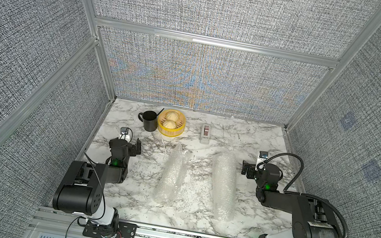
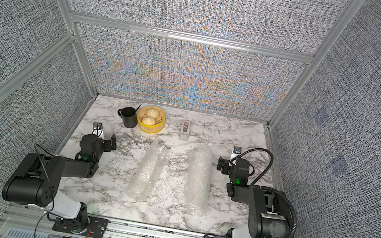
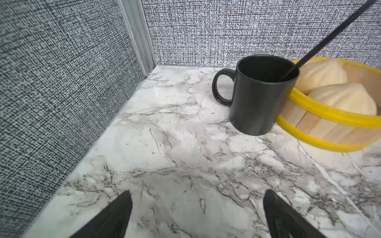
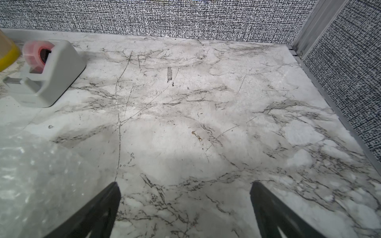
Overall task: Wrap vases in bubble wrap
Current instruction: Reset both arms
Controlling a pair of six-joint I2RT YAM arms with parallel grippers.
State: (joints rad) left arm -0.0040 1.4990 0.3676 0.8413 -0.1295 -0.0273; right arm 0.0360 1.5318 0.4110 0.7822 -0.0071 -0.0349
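On the marble surface (image 1: 246, 140), the larger bubble wrap roll (image 1: 223, 183) lies at 3 o'clock of centre and the smaller roll (image 1: 172, 174) at 9 o'clock, apart from each other. They probably hold the vases, which are hidden. Beyond the rolls, the left hand (image 1: 137, 147) at 9 o'clock and the right hand (image 1: 245, 167) at 3 o'clock hang empty, fingers spread wide.
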